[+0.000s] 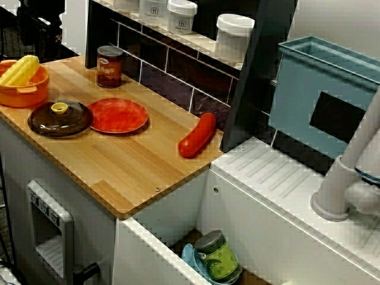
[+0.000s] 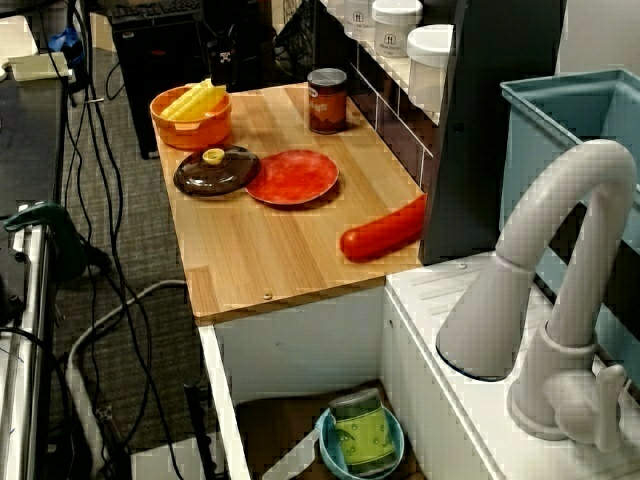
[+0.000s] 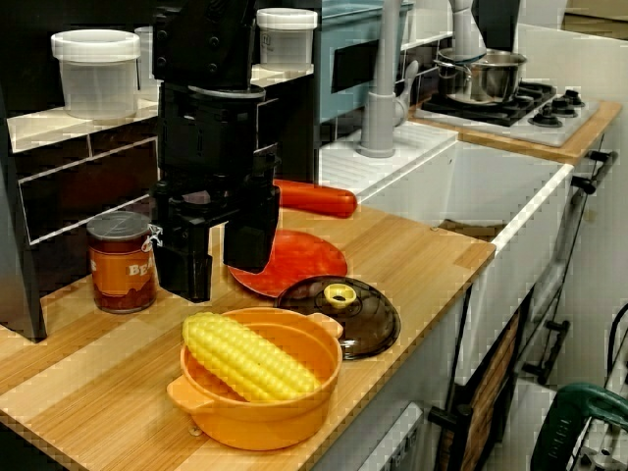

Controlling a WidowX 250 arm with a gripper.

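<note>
In the view from the counter's end, my black gripper (image 3: 221,275) hangs open just above the wooden counter (image 3: 412,255), with nothing between its fingers. A brown tin can (image 3: 121,260) stands to its left. The red plate (image 3: 304,260) lies right behind its right finger (image 3: 250,231). A red sausage (image 3: 319,199) lies beyond, its near end hidden by the gripper. The view from above shows the can (image 1: 110,66), plate (image 1: 119,114) and sausage (image 1: 198,135), and my dark fingers at the top left. There a dark column (image 1: 261,71) rises beside the sausage.
An orange pot (image 3: 294,412) holding a corn cob (image 3: 250,358) sits at the near counter end, beside a dark lid (image 3: 343,314). White jars (image 3: 95,74) line the shelf. The sink holds a green can (image 1: 217,258) in a blue bowl. A faucet (image 2: 560,250) and a stove pot (image 3: 486,74) lie farther off.
</note>
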